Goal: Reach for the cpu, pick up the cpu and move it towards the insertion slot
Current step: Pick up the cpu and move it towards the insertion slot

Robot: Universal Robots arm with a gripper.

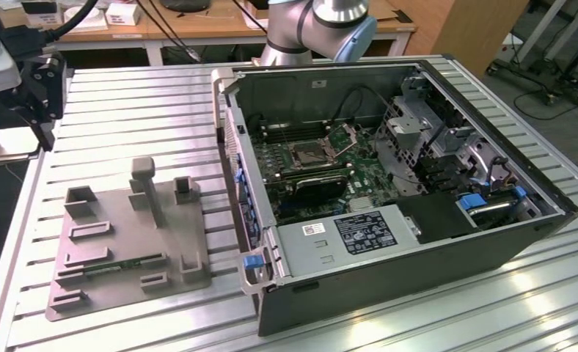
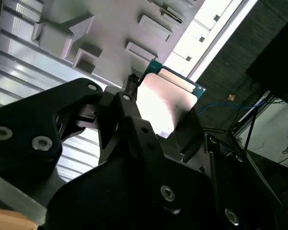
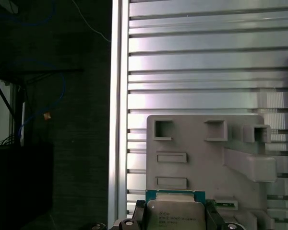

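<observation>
Cpu [image 3: 175,218], flat silvery green-edged square, in matte black tool [image 2: 158,114]

Grey fixture tray [image 1: 118,220] sits beside open computer case [image 1: 416,282].

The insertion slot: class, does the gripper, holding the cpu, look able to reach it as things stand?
Probably yes. The computer case lies open side up, nothing covers the insertion slot, and the gripper, shut on the cpu, hangs clear of the case.

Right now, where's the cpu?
Cpu is in the gripper, beside the grey holder in both wrist views; exterior view's left, apart from the case.
</observation>
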